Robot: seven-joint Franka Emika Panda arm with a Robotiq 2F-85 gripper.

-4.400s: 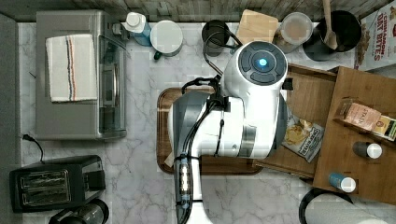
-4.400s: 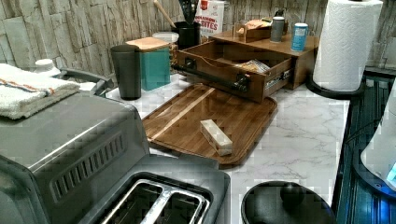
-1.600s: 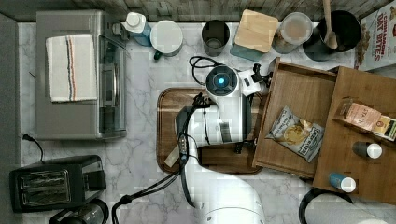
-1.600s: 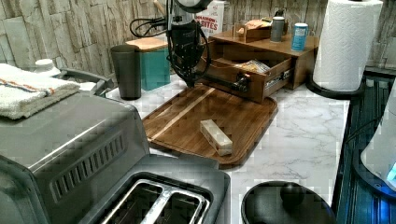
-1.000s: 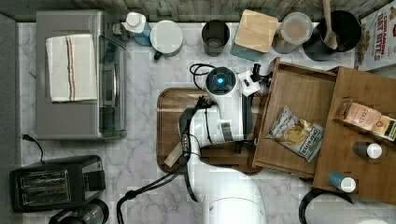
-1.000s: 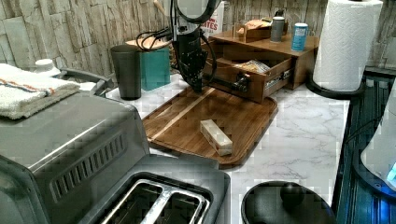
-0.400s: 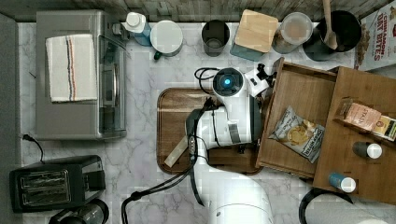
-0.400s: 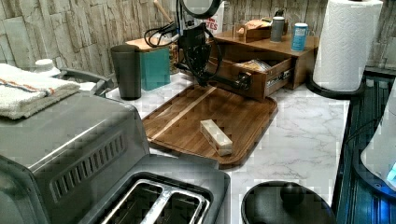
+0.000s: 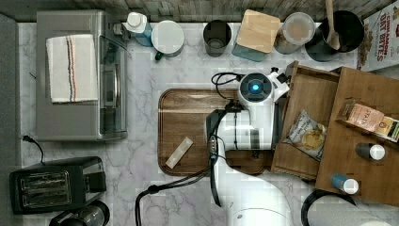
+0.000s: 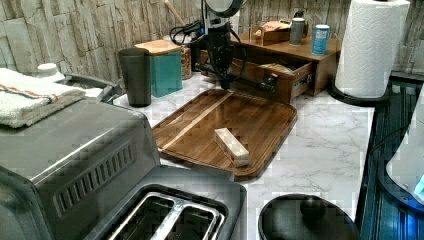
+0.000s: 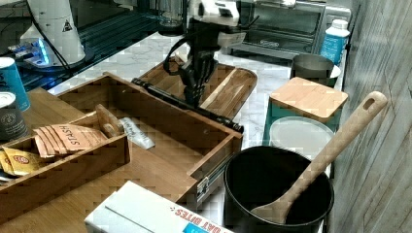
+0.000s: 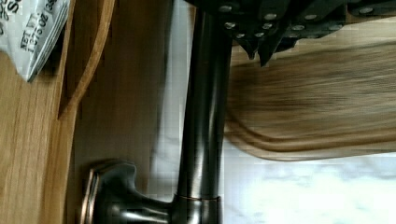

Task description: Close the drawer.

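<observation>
Drawer (image 9: 313, 101) stands partly pulled out of the cabinet (image 9: 371, 141), rigid wood on runners, likely slides under firm push on its dark bar handle (image 12: 203, 116); gripper (image 11: 193, 97) at that bar, finger opening undeterminable.

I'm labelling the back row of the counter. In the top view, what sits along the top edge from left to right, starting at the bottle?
Blue bottle → white lidded mug → dark cup → teal canister with wooden lid → clear-lidded jar → black pot with wooden spoon → cereal box.
</observation>
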